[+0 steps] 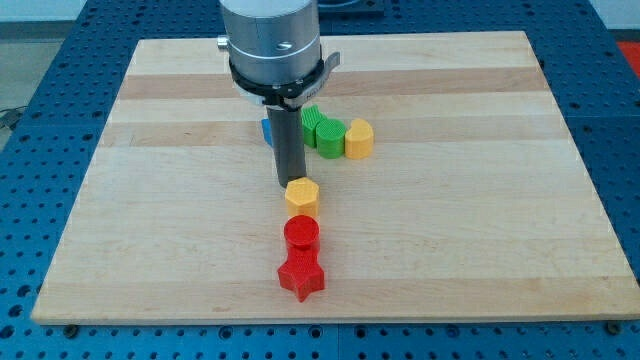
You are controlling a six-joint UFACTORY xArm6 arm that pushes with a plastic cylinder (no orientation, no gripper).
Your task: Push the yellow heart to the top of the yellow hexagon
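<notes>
The yellow heart (359,138) lies right of the board's middle, touching a green block (327,133) on its left. The yellow hexagon (302,194) sits lower, near the board's centre. My tip (291,183) stands just above the hexagon's upper left edge, touching or nearly touching it. The heart is up and to the right of my tip, apart from it.
A second green block (311,117) and a blue block (267,130), mostly hidden behind the rod, sit left of the heart. A red cylinder (301,234) and a red star (301,276) lie below the hexagon. The wooden board (150,220) lies on a blue table.
</notes>
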